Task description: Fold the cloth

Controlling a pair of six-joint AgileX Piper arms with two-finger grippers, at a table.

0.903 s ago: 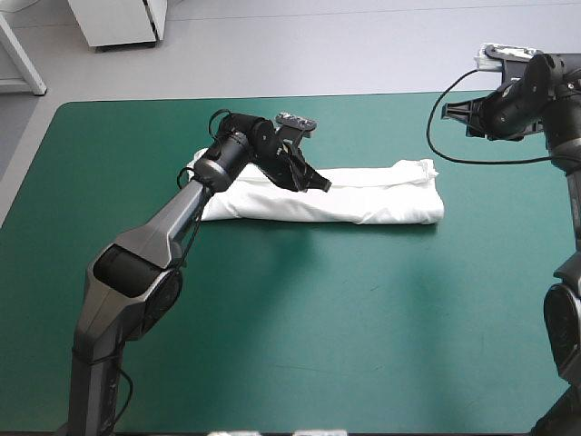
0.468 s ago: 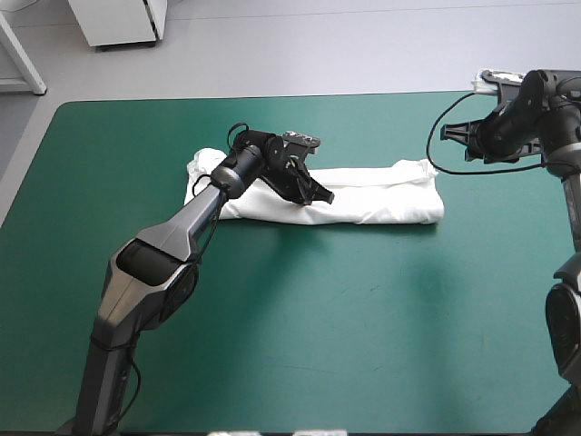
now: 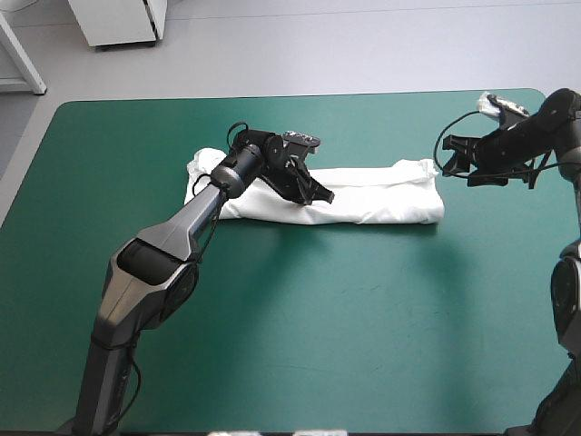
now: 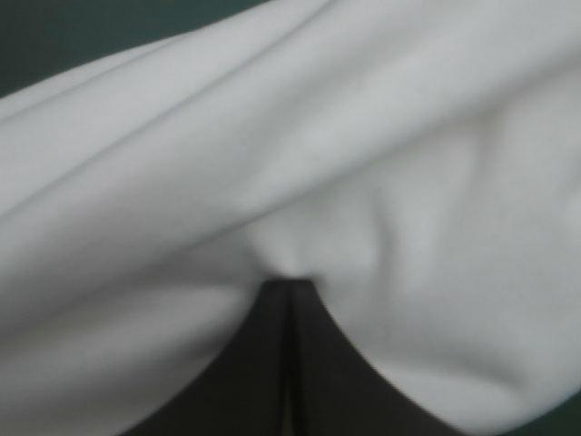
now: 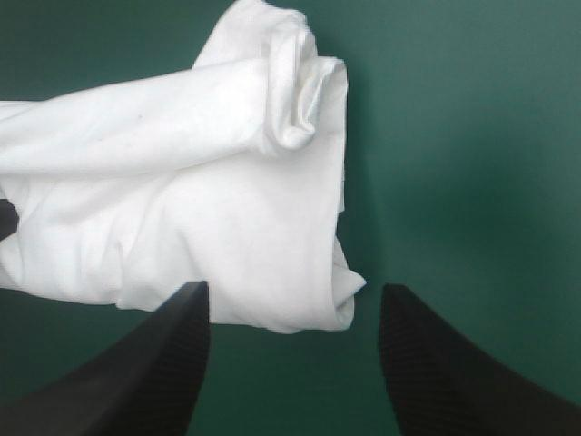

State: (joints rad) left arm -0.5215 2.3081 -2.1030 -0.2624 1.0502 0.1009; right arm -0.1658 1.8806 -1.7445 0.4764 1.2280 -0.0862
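From the high view, the white short-sleeved fabric T-shirt (image 3: 372, 195) lies as a long folded bundle across the far half of the soft teal-green table cover (image 3: 318, 345). My left gripper (image 3: 320, 193), two broad black fin-shaped fingers, is down on the bundle partway along it. My right gripper (image 3: 447, 156), of the same black fins, hangs just off the bundle's other end, not touching it.

In the left wrist view, the left gripper (image 4: 289, 289) has its fingers drawn together into one point, with a pucker of T-shirt (image 4: 327, 136) gathered right at their tips. I read that as closed tips pressing on the cloth. No layers are caught. If only the top one were, lifting would peel the bundle open instead of carrying it.

In the right wrist view, the right gripper (image 5: 292, 288) has its fingers (image 5: 177, 363) standing wide apart. The rolled end of the T-shirt (image 5: 182, 173) lies ahead of them, its near corner reaching in between the tips. Most of that end sits toward one finger, so the grip would be off-centre. Closing from here might catch only the loose corner, and the rolled hem farther ahead could unroll. Coming down too steeply could push the end along the teal-green cover (image 5: 472, 136) and wrinkle the fold. If the two arms lift unevenly, the bundle may sag or twist between them.
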